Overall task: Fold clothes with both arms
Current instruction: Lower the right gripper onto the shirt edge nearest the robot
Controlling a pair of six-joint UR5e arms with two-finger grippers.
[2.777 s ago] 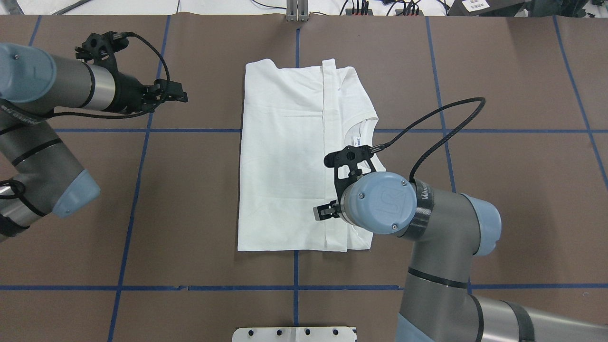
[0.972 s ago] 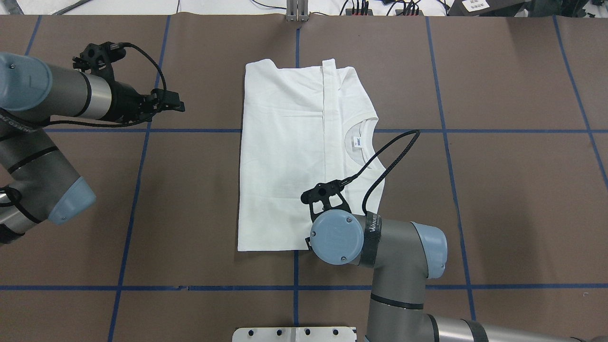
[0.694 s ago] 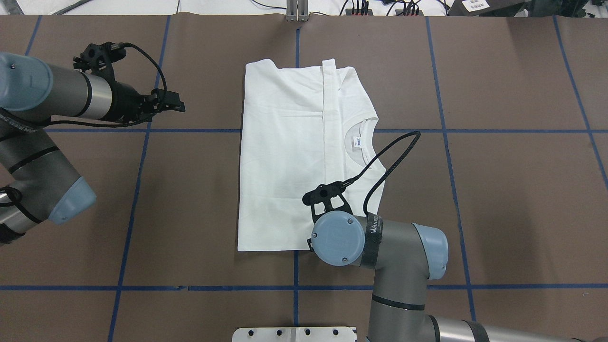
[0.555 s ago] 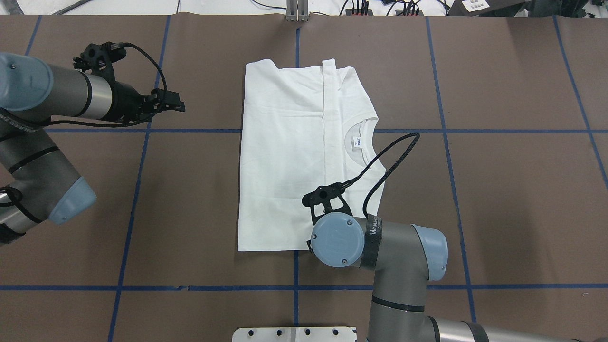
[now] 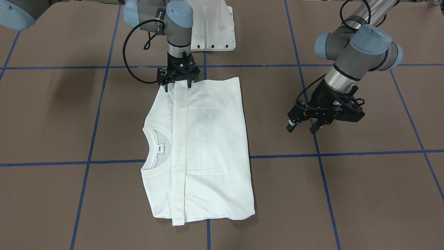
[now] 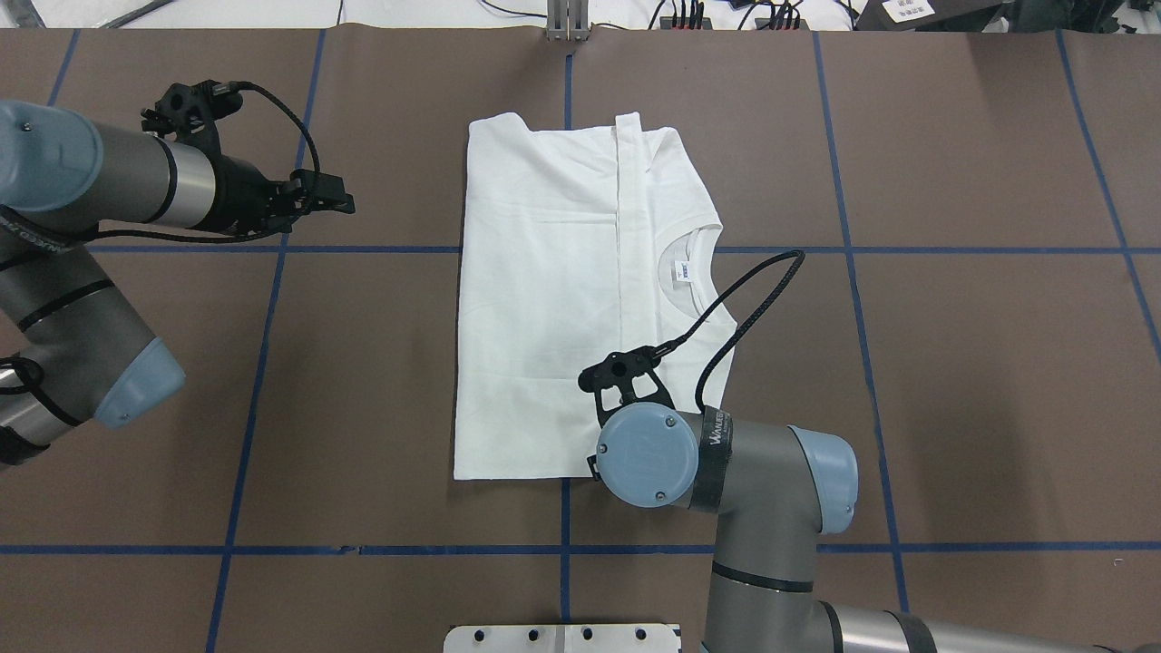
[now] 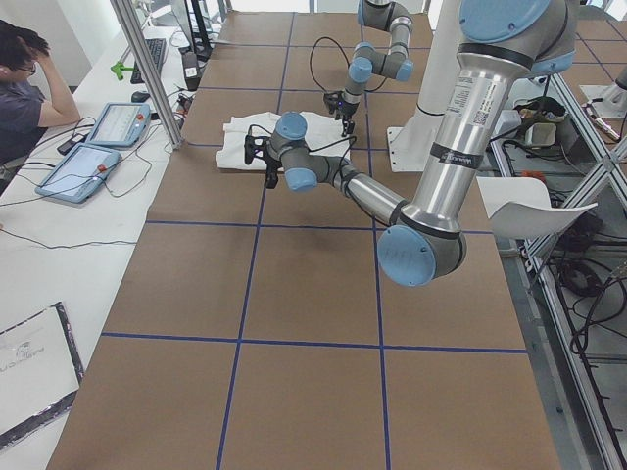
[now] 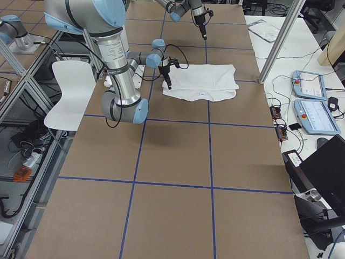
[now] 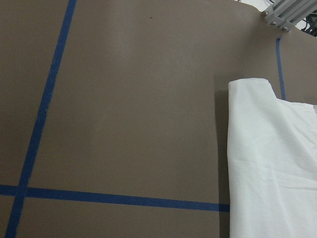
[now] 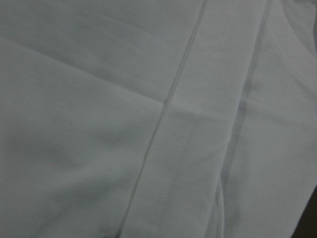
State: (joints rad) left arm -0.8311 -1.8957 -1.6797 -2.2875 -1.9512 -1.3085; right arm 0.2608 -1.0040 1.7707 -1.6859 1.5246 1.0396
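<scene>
The T-shirt (image 5: pixel 211 146) lies flat and partly folded, with its side edge directly under the spread fingers of the right gripper (image 5: pixel 178 86). I think these fingers should go down astride the folded strip and pinch all layers together. The left gripper (image 5: pixel 300 130), fingers also spread, hangs well aside from the cloth.

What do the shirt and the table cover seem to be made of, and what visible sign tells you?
Shirt: soft white knit, probably cotton; matte, with soft creases and stitched hems.
Table cover: brown paper or thin card, at a guess; flat, matte, with its far edge ending over a white surface.
Blue lines on it: they look like stuck-on tape.
</scene>
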